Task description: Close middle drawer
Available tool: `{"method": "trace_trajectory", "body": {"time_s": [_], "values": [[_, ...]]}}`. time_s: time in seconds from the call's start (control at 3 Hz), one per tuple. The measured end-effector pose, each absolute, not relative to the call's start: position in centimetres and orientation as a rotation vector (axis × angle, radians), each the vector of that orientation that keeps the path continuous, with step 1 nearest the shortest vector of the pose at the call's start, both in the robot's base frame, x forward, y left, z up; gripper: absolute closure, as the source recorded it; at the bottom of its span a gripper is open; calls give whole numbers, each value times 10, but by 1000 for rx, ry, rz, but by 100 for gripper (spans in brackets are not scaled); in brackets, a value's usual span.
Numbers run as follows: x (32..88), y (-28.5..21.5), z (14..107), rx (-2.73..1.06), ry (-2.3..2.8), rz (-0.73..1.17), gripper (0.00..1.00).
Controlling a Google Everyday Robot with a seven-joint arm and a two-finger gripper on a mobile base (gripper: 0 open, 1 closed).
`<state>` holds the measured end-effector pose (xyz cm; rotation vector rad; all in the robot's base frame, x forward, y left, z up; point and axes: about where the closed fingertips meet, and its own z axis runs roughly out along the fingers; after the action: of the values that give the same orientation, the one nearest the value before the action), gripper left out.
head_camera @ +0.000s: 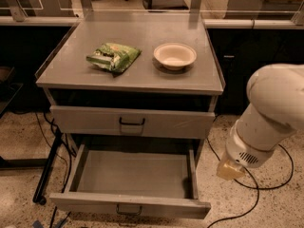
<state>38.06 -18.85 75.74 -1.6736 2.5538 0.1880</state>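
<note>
Middle drawer (129,204) stands pulled well out under the worktop (142,77), with the white arm (266,122) at right, its gripper in sight, though its state cannot be told.

We read no text, label, brand, number or sign here. Green packet (113,56) on the cabinet top (128,82): pale printing on its face, illegible to us. White arm (273,108) at right, beside the cabinet: we make out no marking on it. Gripper in view; only that arm shows.
</note>
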Motion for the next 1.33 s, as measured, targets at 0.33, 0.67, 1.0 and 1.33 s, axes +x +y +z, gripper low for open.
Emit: {"method": "trace_trajectory", "body": {"time_s": [0.33,0.67,1.0,1.33], "values": [[376,-168,684,-1643,2614,237,100],[374,-168,679,-1642,2620,251,100],[356,-163,641,-1627,2672,369,100],[347,-161,602,-1600,2726,444,100]]}}
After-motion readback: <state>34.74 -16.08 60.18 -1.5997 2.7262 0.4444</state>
